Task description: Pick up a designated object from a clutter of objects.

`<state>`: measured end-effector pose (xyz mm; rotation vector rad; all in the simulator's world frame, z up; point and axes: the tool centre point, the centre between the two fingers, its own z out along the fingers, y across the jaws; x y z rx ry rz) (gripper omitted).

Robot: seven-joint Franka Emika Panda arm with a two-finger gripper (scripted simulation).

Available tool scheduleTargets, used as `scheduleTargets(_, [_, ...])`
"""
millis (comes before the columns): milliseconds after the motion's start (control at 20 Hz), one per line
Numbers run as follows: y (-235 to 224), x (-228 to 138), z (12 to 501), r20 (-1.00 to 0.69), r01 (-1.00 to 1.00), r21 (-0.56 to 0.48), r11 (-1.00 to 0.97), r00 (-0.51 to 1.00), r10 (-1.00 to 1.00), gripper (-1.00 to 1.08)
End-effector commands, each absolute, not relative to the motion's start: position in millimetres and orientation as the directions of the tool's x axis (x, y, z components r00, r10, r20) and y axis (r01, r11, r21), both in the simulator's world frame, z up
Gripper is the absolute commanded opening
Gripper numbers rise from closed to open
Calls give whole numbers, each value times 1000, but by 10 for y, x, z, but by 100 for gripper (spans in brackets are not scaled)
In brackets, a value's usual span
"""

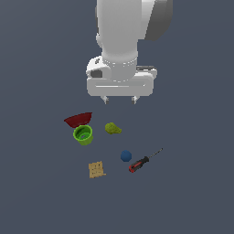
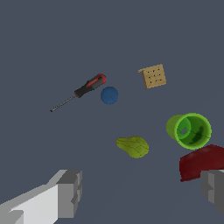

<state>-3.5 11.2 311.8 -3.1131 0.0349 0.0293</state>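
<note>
The screwdriver (image 1: pixel 142 162) with a red-and-black handle and thin dark shaft lies flat at the exterior view's lower right; it also shows in the wrist view (image 2: pixel 85 89). A blue ball (image 1: pixel 126 156) (image 2: pixel 109 95) lies close beside its handle. My gripper (image 1: pixel 120 99) hangs open and empty high above the clutter, behind the olive-green lumpy piece (image 1: pixel 113 128) (image 2: pixel 133 146). In the wrist view, my fingertips (image 2: pixel 70 192) are apart with nothing between them.
A dark red bowl (image 1: pixel 78 119) (image 2: pixel 201 162) and a green cup (image 1: pixel 83 135) (image 2: pixel 190 130) stand together at the exterior view's left. A tan cracker-like box (image 1: pixel 96 169) (image 2: pixel 153 76) lies nearest the front. The floor is plain dark grey.
</note>
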Motion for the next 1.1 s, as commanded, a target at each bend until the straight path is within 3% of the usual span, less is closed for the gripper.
scheduleTargets(0, [112, -35, 3118, -19, -23, -28, -999, 1000, -22, 100])
scheduleTargets(1050, [5, 35, 2906, -35, -95, -18, -995, 995, -95, 100])
